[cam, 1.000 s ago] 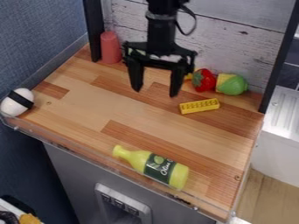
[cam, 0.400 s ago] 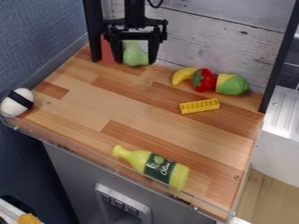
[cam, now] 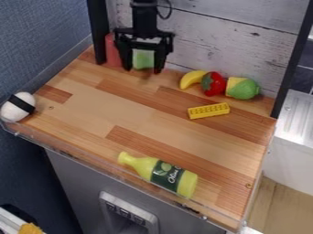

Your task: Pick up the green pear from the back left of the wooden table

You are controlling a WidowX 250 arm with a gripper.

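Note:
At the back left of the wooden counter, the black gripper hangs with its two fingers apart. Between and behind them stands a light green object, partly hidden by the gripper; whether the fingers touch it I cannot tell. Just left of the gripper is an upright red cylinder. To the right along the back lie a yellow banana, a red strawberry-like toy and a green and yellow toy. A yellow brick lies in front of those.
Near the front edge a yellow-green bottle lies on its side. A white egg-shaped object with a black band sits at the left corner. Black posts flank the counter, a white plank wall stands behind, and a clear lip runs along the front.
From one second ago the gripper has moved left and back to the light green object, uncovering the banana. Since the middle frame it has shifted slightly lower.

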